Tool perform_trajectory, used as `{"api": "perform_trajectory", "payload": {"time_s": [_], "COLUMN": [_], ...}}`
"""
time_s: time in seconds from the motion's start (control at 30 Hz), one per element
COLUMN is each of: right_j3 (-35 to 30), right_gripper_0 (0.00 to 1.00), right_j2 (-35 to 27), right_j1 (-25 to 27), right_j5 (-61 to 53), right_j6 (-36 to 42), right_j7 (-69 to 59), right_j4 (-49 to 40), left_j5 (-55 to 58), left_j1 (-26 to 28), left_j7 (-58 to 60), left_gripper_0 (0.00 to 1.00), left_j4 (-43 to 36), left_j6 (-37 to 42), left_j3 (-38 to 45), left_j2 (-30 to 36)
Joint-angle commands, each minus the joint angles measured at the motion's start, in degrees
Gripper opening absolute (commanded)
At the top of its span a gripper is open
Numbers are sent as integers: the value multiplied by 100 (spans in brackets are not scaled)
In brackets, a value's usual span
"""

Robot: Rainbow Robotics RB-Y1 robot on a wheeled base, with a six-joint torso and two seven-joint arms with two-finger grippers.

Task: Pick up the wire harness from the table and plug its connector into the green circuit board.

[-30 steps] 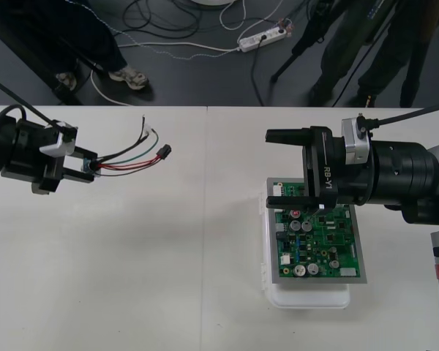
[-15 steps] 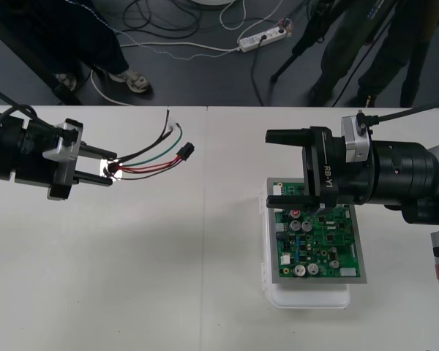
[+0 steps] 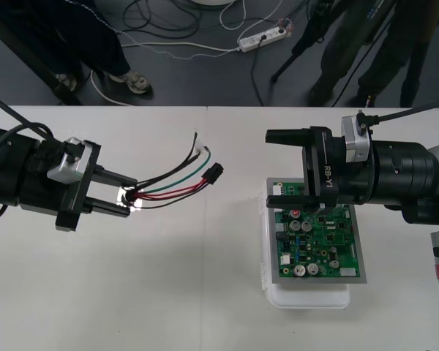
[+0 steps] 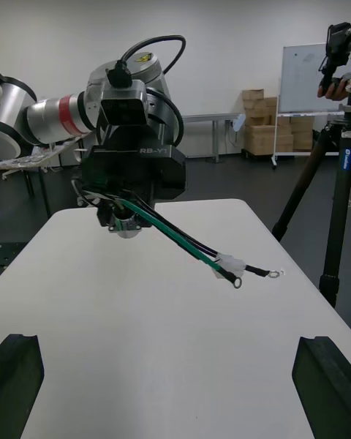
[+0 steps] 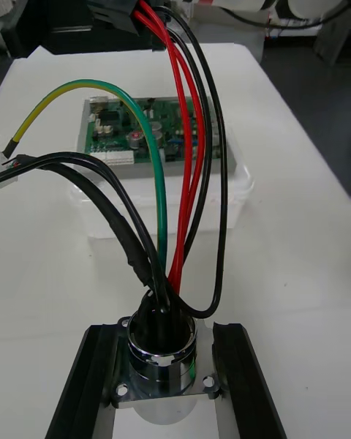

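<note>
My left gripper (image 3: 126, 199) is shut on the wire harness's round metal socket (image 5: 161, 353), held above the table left of centre. Red, black and green wires (image 3: 172, 188) fan out from it toward the right, the red and some black ones ending in a small black plug (image 3: 214, 172) that hangs free. In the left wrist view the plug (image 5: 113, 5) stands above the green circuit board (image 5: 153, 130). The board (image 3: 318, 245) sits on its white base (image 3: 307, 300) at the right. My right gripper (image 3: 276, 168) is open, hovering over the board's far edge. The right wrist view faces the left gripper (image 4: 128, 223) with the wires (image 4: 183, 241) trailing out.
A strip of dark floor with cables and a power strip (image 3: 262, 38) lies beyond the table's far edge. Bare tabletop (image 3: 168, 285) stretches between the two arms and toward the front.
My left gripper has carried the harness to the right and slightly nearer, toward the board. The right arm has stayed still.
</note>
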Motion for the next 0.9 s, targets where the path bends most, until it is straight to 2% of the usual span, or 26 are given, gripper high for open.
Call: {"api": "perform_trajectory", "payload": {"time_s": [0.03,0.53,0.9], "right_j3": [-45,7,69], "right_gripper_0": [100,100,100], "right_j2": [-137,-145,-189], "right_j1": [-149,-131,-140], "right_j5": [-81,-73,-99], "right_j6": [-26,-26,-26], "right_j7": [-311,-355,-443], "right_j4": [-60,-60,-51], "left_j5": [370,1223,1258], "left_j1": [329,584,681], "left_j7": [729,1916,2522], "left_gripper_0": [0,0,0], "left_j4": [-511,-608,-608], "left_j6": [-189,-189,-189], "left_j3": [-169,-1083,-1250], "left_j2": [67,14,-593]}}
